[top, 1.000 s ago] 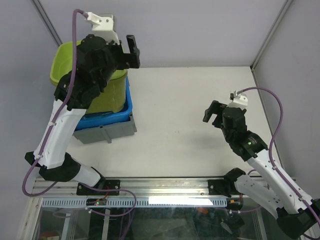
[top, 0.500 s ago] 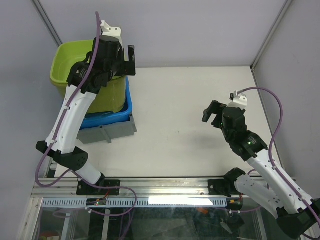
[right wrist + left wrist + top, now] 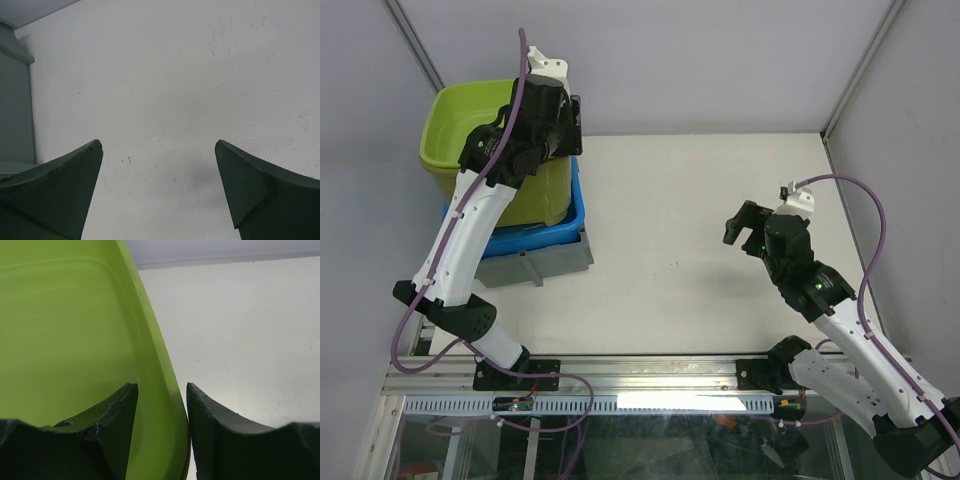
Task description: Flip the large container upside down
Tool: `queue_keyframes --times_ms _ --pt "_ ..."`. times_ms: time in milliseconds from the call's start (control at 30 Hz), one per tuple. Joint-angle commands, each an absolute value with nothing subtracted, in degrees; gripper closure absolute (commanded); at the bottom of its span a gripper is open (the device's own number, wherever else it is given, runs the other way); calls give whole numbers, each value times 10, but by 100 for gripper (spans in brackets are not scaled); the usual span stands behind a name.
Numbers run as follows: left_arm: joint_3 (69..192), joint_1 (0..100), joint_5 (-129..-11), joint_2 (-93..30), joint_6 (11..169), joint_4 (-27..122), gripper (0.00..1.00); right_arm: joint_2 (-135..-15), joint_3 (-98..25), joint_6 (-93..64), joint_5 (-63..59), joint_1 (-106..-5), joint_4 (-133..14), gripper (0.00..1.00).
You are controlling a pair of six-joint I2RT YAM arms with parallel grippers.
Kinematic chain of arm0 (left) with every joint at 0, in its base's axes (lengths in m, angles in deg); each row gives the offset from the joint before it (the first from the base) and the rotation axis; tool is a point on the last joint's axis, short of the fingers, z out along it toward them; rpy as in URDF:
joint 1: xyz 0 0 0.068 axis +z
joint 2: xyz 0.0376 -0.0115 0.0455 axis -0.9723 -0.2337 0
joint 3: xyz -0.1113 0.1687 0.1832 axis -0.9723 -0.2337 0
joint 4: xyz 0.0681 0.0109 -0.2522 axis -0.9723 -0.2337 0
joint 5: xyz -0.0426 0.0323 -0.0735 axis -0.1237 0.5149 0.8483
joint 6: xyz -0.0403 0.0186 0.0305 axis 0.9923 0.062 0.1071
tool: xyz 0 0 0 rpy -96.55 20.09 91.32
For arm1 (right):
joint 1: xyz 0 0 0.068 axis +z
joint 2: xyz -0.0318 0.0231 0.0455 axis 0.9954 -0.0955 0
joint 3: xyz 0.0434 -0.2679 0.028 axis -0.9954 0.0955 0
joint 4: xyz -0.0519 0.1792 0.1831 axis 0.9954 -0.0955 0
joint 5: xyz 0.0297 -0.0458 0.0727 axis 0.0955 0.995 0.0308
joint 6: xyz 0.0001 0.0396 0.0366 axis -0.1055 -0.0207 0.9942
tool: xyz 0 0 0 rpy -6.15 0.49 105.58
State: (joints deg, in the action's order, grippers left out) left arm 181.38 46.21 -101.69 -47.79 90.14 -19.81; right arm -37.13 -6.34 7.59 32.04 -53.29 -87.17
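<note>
From above, the large green container (image 3: 460, 120) stands upright, mouth up, at the far left corner of the counter (image 3: 690, 200). It is nested in a blue bin (image 3: 535, 235), and a grey bin (image 3: 545, 262) sits under that. How deep it sits in the blue bin is hidden. The left arm (image 3: 455, 245) lies across the green container's near side and covers part of its right rim. The left tool (image 3: 576, 128) is at that right rim, but here its black fingers merge into one dark shape, so the grip cannot be read. The right tool (image 3: 745, 228) hangs over bare counter well to the right of the green container, its jaws spread and holding nothing.

In the left wrist view, the green container (image 3: 70, 330) fills the left half, and only its inner wall and right rim show. The left tool (image 3: 161, 390) straddles that rim, with one finger (image 3: 117, 425) inside and the other outside against the rim's edge. Green wall shows between the inner finger and the rim, so I cannot tell whether the wall is pinched or only bracketed. The rim's lower end is cut off by the frame.

In the right wrist view, the right tool (image 3: 157, 145) is released, its fingers wide apart over the white counter (image 3: 160, 75). A slice of the grey bin (image 3: 15, 100) shows at the left edge, and the green container is out of frame.
</note>
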Motion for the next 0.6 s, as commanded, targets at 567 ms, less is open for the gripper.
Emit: queue_keyframes --times_ms 567 --pt "1802 464 -1017 -436 894 -174 95 -352 -76 100 313 -535 -860 1"
